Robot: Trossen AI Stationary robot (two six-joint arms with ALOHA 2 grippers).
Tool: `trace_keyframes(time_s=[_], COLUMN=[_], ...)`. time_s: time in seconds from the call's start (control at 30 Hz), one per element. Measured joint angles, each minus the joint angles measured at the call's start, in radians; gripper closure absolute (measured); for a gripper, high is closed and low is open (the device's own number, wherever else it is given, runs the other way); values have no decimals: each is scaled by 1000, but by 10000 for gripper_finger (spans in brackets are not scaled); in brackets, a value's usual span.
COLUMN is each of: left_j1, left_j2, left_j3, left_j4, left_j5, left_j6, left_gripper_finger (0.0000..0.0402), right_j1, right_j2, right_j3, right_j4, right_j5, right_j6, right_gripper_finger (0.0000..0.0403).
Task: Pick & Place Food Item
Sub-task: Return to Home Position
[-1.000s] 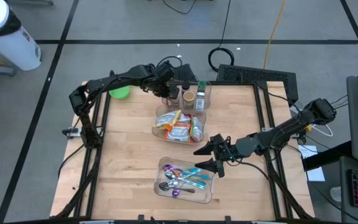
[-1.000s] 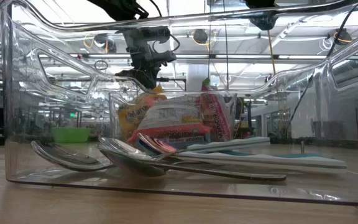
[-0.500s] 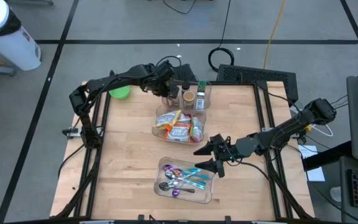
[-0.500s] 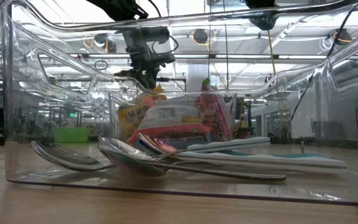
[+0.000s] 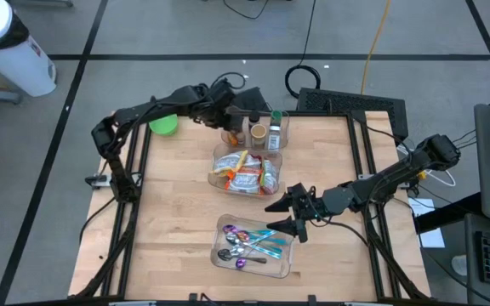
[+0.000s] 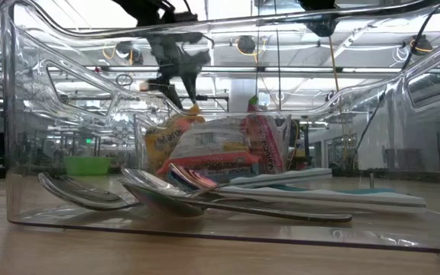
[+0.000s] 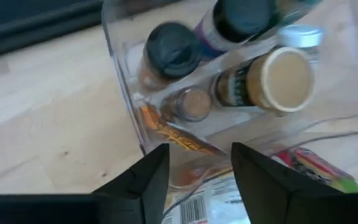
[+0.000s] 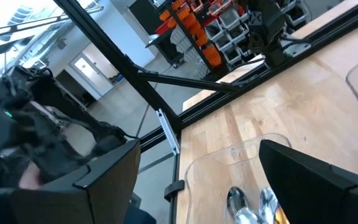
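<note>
My left gripper [image 5: 230,129] hangs open over the near left corner of a clear bin [image 7: 120,93] of spice jars at the table's far side, pointing steeply down. Nothing is between its fingers [image 7: 199,155]. Just beyond the fingertips an orange food packet [image 7: 173,134] lies in that corner beside a small jar [image 7: 191,104]. A second clear bin [image 5: 215,174] at mid-table holds several food packets [image 6: 212,149]. My right gripper [image 5: 281,217] waits open and level over the table right of centre, nothing in it.
A clear bin [image 5: 283,268] of spoons stands near the table's front edge, just left of my right gripper. A green bowl [image 5: 164,126] sits at the far left corner. Bare wood lies to the left and right of the bins.
My left gripper has opened; in the low view its fingertips, together a second ago, now stand apart and blurred. The orange packet below them has just been let go.
</note>
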Motion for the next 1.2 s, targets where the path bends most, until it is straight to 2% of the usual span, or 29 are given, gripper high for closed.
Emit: trace_keyframes(time_s=[0.13, 0.23, 0.37, 0.47, 0.6, 0.73, 0.83, 0.93, 1.03, 1.2], left_j1=[0, -27, -68, -102, -155, -196, -227, -258, -290, -340], left_j2=[-70, -139, -260, -370, -507, -643, -782, -947, -1114, -1359], left_j3=[0, 0, 0, 0, 0, -15, -112, -281, -482, -789], left_j4=[28, 71, 163, 253, 306, 271, 281, 370, 527, 818], left_j5=[36, 59, 63, 57, 98, 72, 48, 6, -46, -59], left_j6=[81, 149, 194, 233, 338, 377, 374, 340, 273, 187], left_gripper_finger=[212, 213, 228, 242, 260, 272, 274, 273, 274, 275], right_j1=[-20, -53, -119, -175, -226, -231, -231, -230, -231, -231], right_j2=[-16, -57, -180, -309, -493, -677, -805, -924, -1015, -1083], right_j3=[0, 0, -1, 0, 0, 0, 0, 0, 0, -22], right_j4=[13, 15, -22, -124, -320, -523, -637, -710, -783, -856], right_j5=[-4, -44, -80, -77, 18, 150, 190, 216, 267, 297], right_j6=[-40, -105, -175, -219, -299, -385, -398, -400, -387, -364], right_gripper_finger=[83, 87, 112, 138, 167, 187, 197, 206, 216, 234])
